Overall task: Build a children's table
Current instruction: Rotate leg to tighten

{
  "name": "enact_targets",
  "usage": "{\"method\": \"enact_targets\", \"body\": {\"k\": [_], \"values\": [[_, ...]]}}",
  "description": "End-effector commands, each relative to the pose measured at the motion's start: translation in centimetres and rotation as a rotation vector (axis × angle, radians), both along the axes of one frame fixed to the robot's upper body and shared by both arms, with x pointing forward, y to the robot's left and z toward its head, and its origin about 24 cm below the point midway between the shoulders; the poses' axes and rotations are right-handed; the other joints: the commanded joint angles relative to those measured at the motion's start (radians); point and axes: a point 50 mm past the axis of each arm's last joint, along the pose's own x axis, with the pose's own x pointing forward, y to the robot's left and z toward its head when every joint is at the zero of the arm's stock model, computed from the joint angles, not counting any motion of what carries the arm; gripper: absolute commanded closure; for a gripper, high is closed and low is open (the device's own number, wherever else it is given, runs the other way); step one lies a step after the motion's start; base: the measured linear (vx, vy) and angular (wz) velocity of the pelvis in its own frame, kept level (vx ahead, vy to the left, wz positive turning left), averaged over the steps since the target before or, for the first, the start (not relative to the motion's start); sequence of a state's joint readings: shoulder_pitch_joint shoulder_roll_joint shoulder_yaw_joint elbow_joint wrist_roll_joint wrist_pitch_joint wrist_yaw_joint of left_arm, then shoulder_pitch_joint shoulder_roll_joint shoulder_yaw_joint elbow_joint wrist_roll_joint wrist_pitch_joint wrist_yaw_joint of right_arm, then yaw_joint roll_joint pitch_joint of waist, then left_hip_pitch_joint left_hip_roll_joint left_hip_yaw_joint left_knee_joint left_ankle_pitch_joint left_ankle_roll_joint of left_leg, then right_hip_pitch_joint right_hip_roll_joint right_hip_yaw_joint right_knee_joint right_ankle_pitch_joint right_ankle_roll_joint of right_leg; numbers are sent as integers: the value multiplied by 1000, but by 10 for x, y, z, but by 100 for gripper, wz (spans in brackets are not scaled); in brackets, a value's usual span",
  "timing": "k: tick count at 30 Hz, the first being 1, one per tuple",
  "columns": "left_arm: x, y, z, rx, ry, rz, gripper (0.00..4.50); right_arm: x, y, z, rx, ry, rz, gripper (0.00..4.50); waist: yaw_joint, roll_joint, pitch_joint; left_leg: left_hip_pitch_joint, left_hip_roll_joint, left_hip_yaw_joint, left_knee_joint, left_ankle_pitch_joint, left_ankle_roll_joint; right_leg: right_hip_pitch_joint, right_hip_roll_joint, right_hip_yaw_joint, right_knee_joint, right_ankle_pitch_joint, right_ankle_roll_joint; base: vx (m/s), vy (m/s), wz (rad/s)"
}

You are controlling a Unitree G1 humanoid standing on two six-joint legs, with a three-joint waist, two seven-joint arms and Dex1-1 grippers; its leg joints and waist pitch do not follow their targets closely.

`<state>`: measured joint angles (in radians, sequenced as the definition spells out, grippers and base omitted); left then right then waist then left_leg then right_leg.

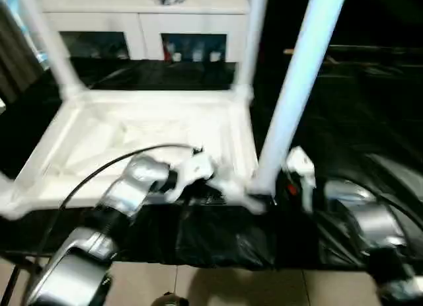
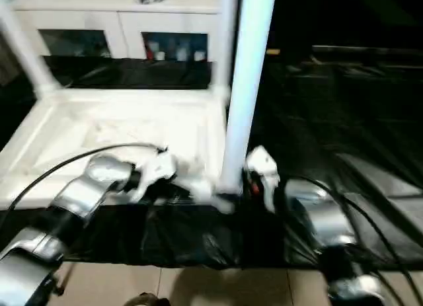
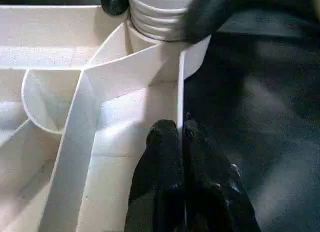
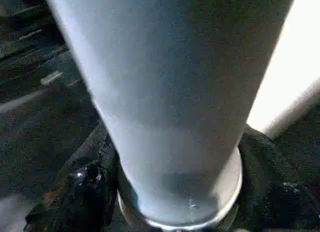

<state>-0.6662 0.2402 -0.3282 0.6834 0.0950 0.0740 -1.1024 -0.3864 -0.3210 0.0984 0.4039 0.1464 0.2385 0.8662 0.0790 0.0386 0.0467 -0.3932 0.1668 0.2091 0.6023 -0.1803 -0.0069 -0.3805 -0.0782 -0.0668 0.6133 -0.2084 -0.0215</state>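
Here, ribbed white plastic tabletop carries smooth tubular legs.

black fingers flank a white leg.

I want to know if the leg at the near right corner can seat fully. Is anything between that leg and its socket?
Nothing visible blocks it. The leg already stands in the near right corner socket of the tabletop, with the right end effector gripping its base. The left end effector pinches the tabletop's rim just beside that socket, not across it.
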Motion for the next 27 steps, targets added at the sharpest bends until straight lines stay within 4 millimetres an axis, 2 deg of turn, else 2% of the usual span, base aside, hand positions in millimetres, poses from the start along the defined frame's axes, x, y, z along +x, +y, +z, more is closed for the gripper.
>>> {"method": "enact_targets", "body": {"k": [1, 4, 5, 6, 7, 10, 11, 13, 20, 23, 27], "values": [[10, -27, 13, -49, -80, 81, 450, 4, 20, -14, -34, 23, -99, 178, -9, -17, -52, 34, 76, -49, -84, -276, -22, 23, -98, 52, -94, -353, -178, 0, 0, 0], [11, -31, 13, -53, -85, 96, 450, 6, 24, -15, -35, 18, -125, 180, -15, -19, -54, 33, 76, -48, -85, -266, -19, 22, -95, 53, -95, -320, -170, 0, 0, 0], [14, -48, 16, -58, -113, 152, 450, 12, 37, -19, -42, -4, -240, 180, -20, -16, -56, 32, 75, -45, -83, -244, -7, 20, -93, 55, -90, -267, -182, 0, 0, 0], [14, -51, 16, -58, -120, 163, 450, 13, 39, -19, -42, -8, -264, 180, -22, -15, -55, 32, 74, -45, -83, -244, -7, 19, -93, 55, -91, -265, -185, 0, 0, 0], [14, -51, 16, -58, -120, 163, 450, 13, 39, -19, -42, -8, -264, 180, -21, -18, -58, 34, 73, -45, -82, -234, -6, 22, -92, 54, -91, -257, -184, 0, 0, 0], [13, -63, 17, -80, -115, 181, 450, 18, 48, -18, -14, -26, -315, 180, -21, -17, -61, 27, 73, -44, -79, -193, 18, 28, -91, 53, -84, -185, -195, 0, 0, 0], [12, -64, 16, -80, -119, 171, 450, 19, 50, -13, 23, -43, -310, 145, -20, -16, -62, 26, 73, -43, -78, -180, 29, 29, -90, 53, -83, -156, -199, 0, 0, 0], [11, -64, 16, -81, -122, 151, 450, 20, 49, -9, 61, -45, -297, 108, -19, -16, -63, 26, 74, -43, -77, -164, 44, 31, -90, 52, -78, -118, -206, 0, 0, 0], [5, -49, 16, -102, -116, 52, 450, 17, 27, 2, 59, -112, -163, 101, -16, -19, -63, 24, 75, -41, -72, -155, 77, 36, -92, 51, -76, -94, -219, 0, 0, 0], [-3, -36, 14, -91, -95, -45, 450, 2, 19, 5, 10, -122, 83, 101, -13, -19, -63, 22, 76, -40, -69, -150, 92, 38, -91, 50, -74, -82, -223, 0, 0, 0], [-5, -31, 14, -97, -78, -83, 450, -5, 16, 6, 14, -99, 168, 101, -8, -17, -61, 23, 78, -39, -70, -151, 103, 34, -89, 49, -73, -90, -231, 0, 0, 0]]}}
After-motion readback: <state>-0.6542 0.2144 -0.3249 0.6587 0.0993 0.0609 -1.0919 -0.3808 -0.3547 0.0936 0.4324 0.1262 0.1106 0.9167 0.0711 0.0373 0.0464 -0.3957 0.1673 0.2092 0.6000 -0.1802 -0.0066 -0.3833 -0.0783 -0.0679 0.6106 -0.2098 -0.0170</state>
